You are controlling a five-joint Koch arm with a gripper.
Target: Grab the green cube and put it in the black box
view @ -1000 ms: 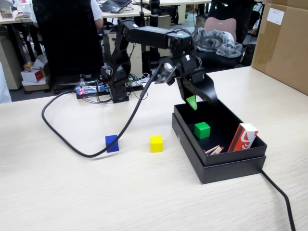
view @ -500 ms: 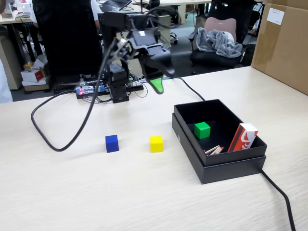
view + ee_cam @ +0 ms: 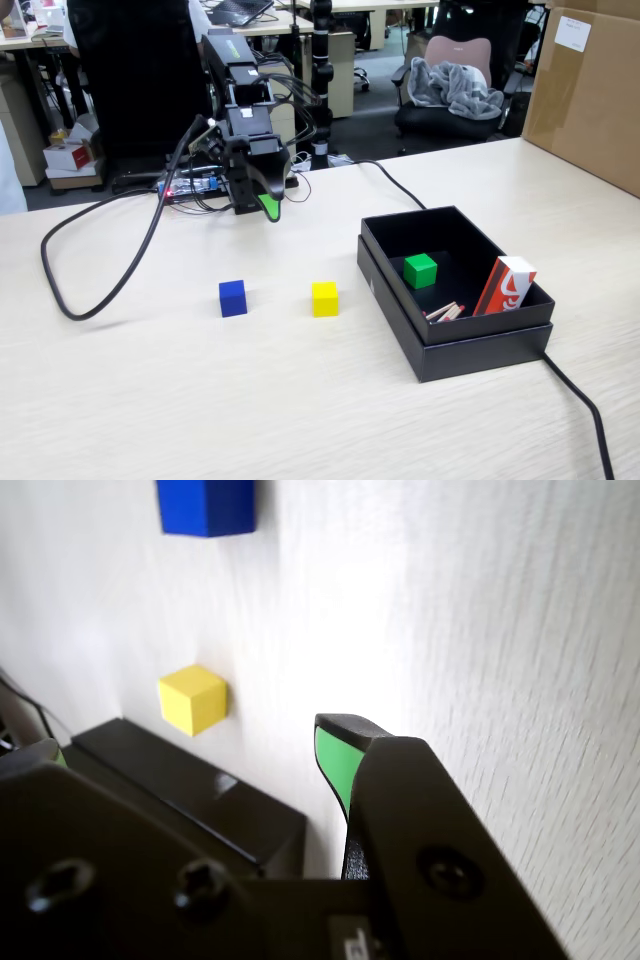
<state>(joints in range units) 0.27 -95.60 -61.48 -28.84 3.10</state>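
The green cube lies on the floor of the black box at the right of the fixed view, apart from the arm. The arm is folded back over its base at the table's far side. Its gripper hangs there pointing down, well left of the box and behind the other cubes. In the wrist view the gripper is open with nothing between its jaws; one green-lined fingertip shows at the right. The black box shows only as a corner there, and the green cube is hidden.
A blue cube and a yellow cube sit on the table left of the box. A red-and-white carton and small sticks lie inside the box. Black cables loop across the table. A brown cardboard carton stands far right.
The arm has swung from above the box leftwards and back, folding down over its base. The green cube has stayed in the box.
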